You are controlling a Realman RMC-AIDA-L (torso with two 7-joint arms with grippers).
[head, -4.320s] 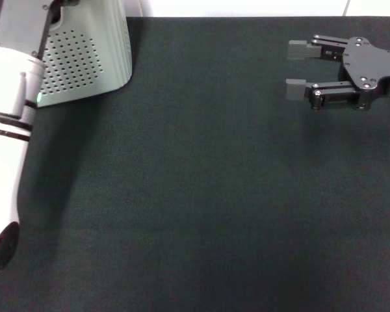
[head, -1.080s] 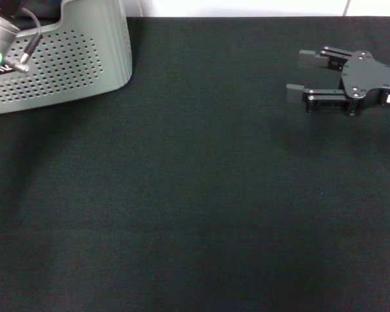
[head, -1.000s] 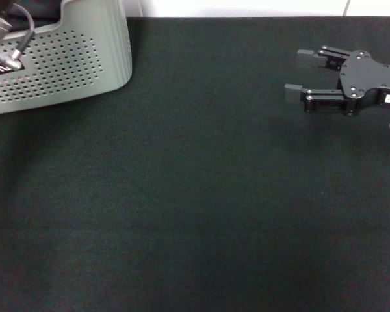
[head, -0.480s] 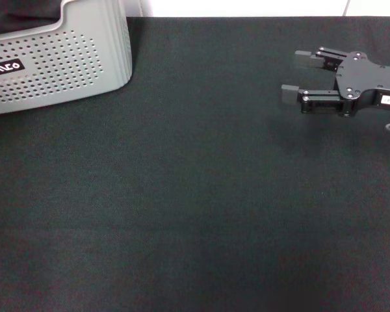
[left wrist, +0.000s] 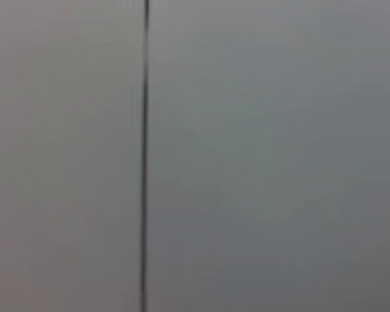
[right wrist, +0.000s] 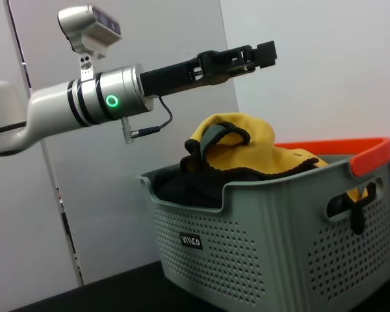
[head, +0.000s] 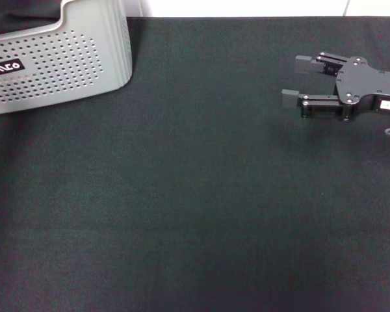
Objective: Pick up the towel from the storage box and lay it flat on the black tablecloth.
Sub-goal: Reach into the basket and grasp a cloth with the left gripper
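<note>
The storage box (head: 65, 58) stands at the far left corner of the black tablecloth (head: 182, 195). In the right wrist view the box (right wrist: 247, 240) holds the yellow towel (right wrist: 247, 140), heaped on top of dark cloth and sticking up above the rim. My left gripper (right wrist: 257, 55) hangs in the air above the box, clear of the towel and holding nothing; it is out of the head view. My right gripper (head: 296, 80) is open and empty, low over the tablecloth at the far right, pointing toward the box.
An orange-red rim (right wrist: 370, 153) shows at the far side of the box. A grey wall with a dark vertical seam (left wrist: 145, 156) fills the left wrist view. Bare black cloth spans the middle and front of the table.
My left arm has lifted away from the box front and left the head view, uncovering the black label. My right gripper has sunk slightly and stays open.
</note>
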